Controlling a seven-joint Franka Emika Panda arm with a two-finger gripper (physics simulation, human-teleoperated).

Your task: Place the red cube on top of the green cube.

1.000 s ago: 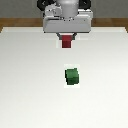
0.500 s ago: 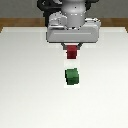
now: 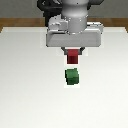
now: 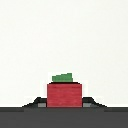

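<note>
Moved forward across the tabletop [image 3: 20,75] since the earlier frames: gripper [image 3: 73,54] and its load, now much nearer the green cube [image 3: 72,76] than a second ago. Green cube unmoved over the same interval.

Gripper pinching the red cube [image 3: 73,56] between its fingers; cube held square, lower part showing below the gripper body in the exterior view. Confirmed in the wrist view: red cube [image 4: 64,94] seated between the dark fingertips, with a sliver of the green cube [image 4: 63,77] visible just past its upper edge.

Red cube carried clear of the tabletop, roughly lined up above the green cube. Green cube resting on the tabletop around mid-width, turned slightly off square to the tabletop edges. No contact between the two.

Step in hand, as judged: transport of the held cube toward the stacking position. Next move calls for a slow descent and release only once seated. Slight twist of the green cube worth noting; small overhang at the corners likely if not matched.
</note>
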